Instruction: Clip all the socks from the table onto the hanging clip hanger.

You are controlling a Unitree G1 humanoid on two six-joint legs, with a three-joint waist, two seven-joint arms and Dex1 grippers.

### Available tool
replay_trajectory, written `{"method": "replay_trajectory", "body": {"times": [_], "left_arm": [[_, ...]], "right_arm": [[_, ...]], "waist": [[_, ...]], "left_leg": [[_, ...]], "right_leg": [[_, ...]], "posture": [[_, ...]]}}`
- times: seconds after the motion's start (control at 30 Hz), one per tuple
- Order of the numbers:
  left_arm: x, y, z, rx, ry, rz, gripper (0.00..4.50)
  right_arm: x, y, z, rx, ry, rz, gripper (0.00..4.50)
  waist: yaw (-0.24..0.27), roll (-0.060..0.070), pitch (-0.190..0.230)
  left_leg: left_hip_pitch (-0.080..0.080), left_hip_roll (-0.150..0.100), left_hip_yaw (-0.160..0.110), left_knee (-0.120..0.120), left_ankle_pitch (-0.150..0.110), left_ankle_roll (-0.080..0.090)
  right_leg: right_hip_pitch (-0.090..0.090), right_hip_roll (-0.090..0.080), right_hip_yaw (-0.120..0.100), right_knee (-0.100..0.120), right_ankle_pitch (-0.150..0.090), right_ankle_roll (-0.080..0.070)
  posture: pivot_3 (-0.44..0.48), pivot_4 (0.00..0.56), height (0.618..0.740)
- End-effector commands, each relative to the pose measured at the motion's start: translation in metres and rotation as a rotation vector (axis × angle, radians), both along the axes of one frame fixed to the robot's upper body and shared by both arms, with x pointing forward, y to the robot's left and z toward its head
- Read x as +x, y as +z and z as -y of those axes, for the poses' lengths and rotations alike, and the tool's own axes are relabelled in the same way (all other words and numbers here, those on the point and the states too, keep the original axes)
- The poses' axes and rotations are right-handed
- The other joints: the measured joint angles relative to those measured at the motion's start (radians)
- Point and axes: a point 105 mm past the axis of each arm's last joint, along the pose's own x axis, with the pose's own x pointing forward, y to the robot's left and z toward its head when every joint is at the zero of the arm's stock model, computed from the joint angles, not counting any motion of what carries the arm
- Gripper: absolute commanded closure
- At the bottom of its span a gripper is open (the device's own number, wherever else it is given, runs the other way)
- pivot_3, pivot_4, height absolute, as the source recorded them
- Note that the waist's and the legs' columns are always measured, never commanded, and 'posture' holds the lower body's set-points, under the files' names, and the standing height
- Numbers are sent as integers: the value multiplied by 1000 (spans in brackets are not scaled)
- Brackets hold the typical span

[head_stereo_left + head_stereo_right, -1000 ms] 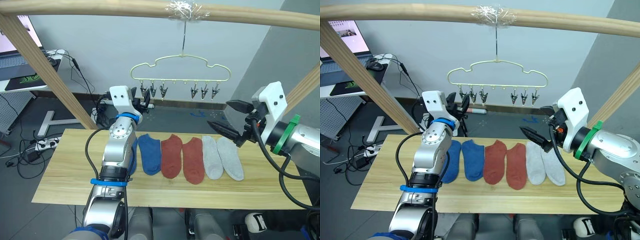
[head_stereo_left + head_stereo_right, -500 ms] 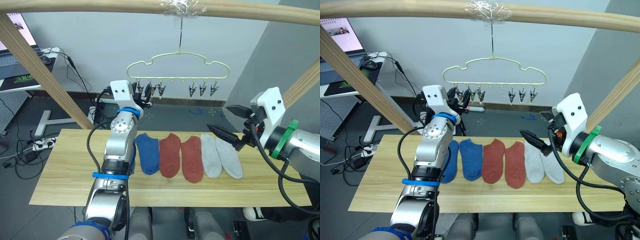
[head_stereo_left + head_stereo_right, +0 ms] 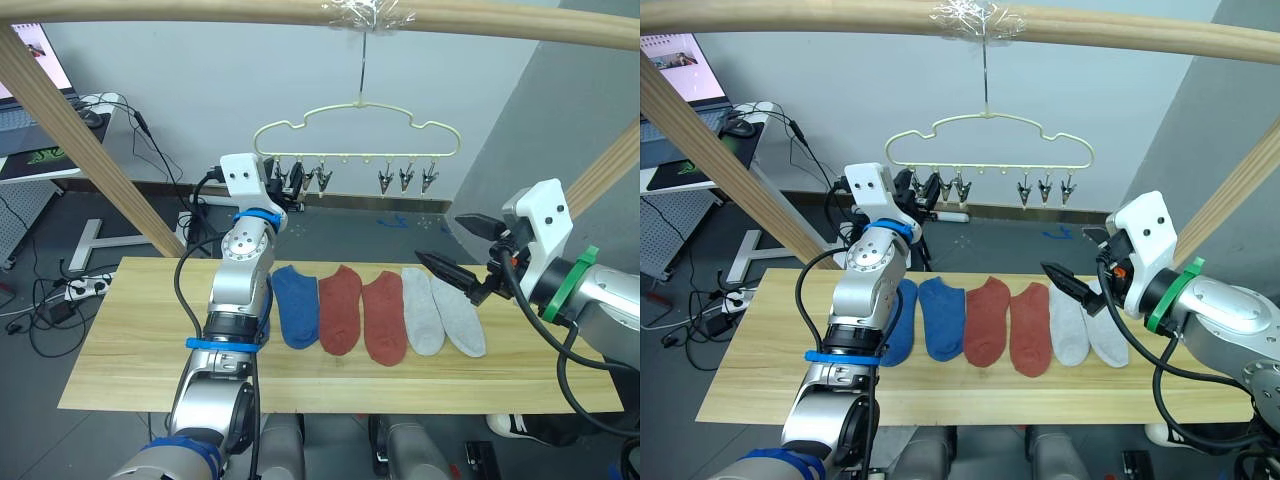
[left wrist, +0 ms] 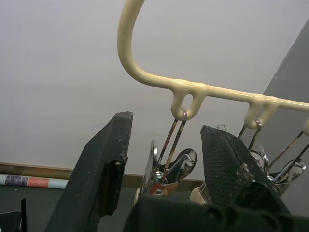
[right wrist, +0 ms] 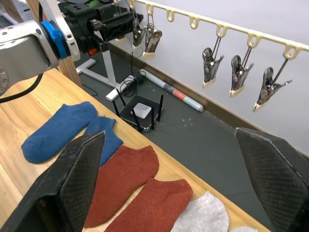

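The clip hanger (image 3: 357,133) hangs by its hook from the wooden pole (image 3: 200,12) overhead, on the far side of the table, and the left gripper (image 3: 281,183) is raised right up to its left end with its 2 black fingers (image 4: 104,164) spread wide; in the left wrist view the leftmost clip (image 4: 166,166) dangles between them, not yet squeezed. That clip hangs straight down with its long axis upright, so the jaws stand on either side of it, and the next move, as I judge it, is a pinch to open the clip. No sock is in hand: all 6 socks (image 3: 375,312) lie in a row on the table (image 3: 130,350), cuffs far, toes near, with the 2 blue socks (image 3: 292,305) at the left, partly behind the left arm, the 2 rust-red in the middle and the 2 grey socks (image 3: 443,313) at the right. The right gripper (image 3: 452,250), also gaping and empty, hovers well above the far ends of the grey pair, so it is the nearer arm for a pick. Open tabletop lies on both sides of the row.
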Motion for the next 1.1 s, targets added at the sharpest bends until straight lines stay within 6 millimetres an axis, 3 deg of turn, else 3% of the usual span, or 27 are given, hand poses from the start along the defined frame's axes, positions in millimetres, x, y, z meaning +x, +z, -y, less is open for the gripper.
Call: {"method": "replay_trajectory", "body": {"times": [0.03,0.17,0.3,0.37,0.47,0.57,0.87,1.1], "left_arm": [[-2,14,2,-9,-13,54,2564],[-2,14,2,-5,-14,53,3772],[-1,14,1,-6,-11,52,4409],[-1,13,1,-7,-16,44,4424],[-2,14,-2,-17,-16,38,4424],[-2,16,-3,-34,-11,39,4424],[-6,26,18,-81,-53,60,4424],[-7,24,32,-99,-78,50,4424]], "right_arm": [[-6,11,-2,9,10,57,0],[-6,10,-2,14,8,55,0],[-3,5,1,4,-13,30,0],[4,-11,12,-61,-71,-33,0],[19,-51,44,-185,-213,-174,0],[31,-74,62,-250,-257,-246,0],[68,-118,91,-475,-248,-364,0],[93,-136,102,-563,-190,-442,0]], "waist": [[0,0,0],[0,0,0],[0,0,1],[1,0,1],[1,0,1],[1,0,1],[-3,0,10],[1,1,29]], "left_leg": [[0,0,0,0,0,0],[0,0,0,0,0,0],[0,0,0,0,0,0],[0,0,0,0,0,0],[-1,0,0,0,0,0],[-1,0,1,0,0,0],[-1,0,0,-1,0,0],[-1,0,0,-1,0,0]], "right_leg": [[0,0,0,0,0,0],[0,0,0,0,0,0],[0,0,0,0,0,0],[0,0,0,0,0,0],[0,0,0,-2,0,0],[0,-1,0,-2,0,1],[-1,0,0,-3,0,1],[-1,0,0,-4,1,1]], "posture": [[-18,266,740],[-18,266,740],[-13,267,740],[-14,266,740],[-5,265,740],[9,266,740],[16,280,740],[26,295,740]]}}
